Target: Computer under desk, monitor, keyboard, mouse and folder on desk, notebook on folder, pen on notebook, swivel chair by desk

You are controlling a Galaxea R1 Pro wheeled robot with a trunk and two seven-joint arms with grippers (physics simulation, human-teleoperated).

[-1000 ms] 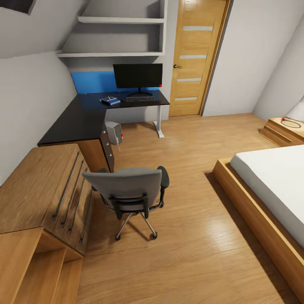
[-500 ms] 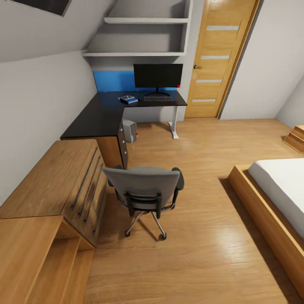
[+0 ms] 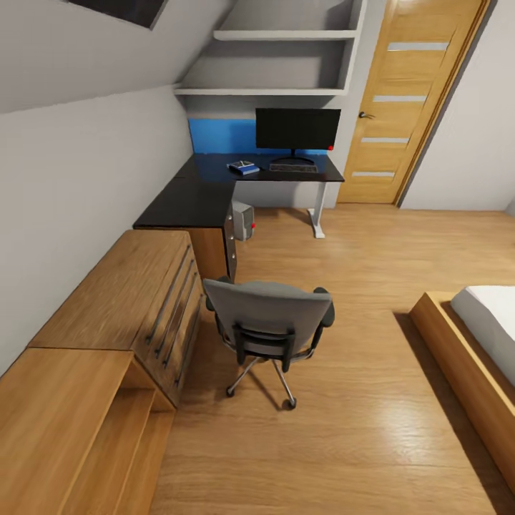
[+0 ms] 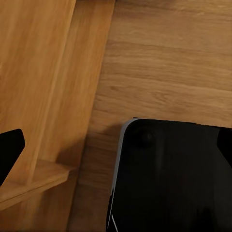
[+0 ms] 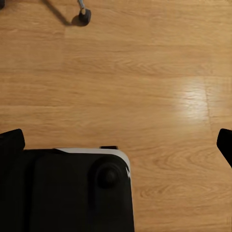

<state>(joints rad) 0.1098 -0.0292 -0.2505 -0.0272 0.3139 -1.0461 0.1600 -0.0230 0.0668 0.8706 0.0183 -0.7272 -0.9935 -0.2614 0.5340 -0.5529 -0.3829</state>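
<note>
Head view: swivel chair [image 3: 268, 315] stands apart from desk [image 3: 193, 200] edge.

In the upper middle of the head view, the black L-shaped surface [image 3: 187, 202] carries the monitor [image 3: 297, 129], the keyboard [image 3: 292, 168] just before it, and a blue folder [image 3: 244, 168] to their left. Lower down, the wooden floor [image 3: 357, 400] bears the swivel chair [image 3: 269, 325] and, under the surface, the computer [image 3: 243, 220].

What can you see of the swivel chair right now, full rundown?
The swivel chair stands upright on the wood floor, its back turned to the camera. It has a grey upholstered backrest on a black frame, black armrests on both sides, and a chrome star base on dark castors. It sits beside the light-wood chest, short of the black desk, touching neither. The seat surface is hidden behind the backrest. One castor also shows in the right wrist view.
</note>
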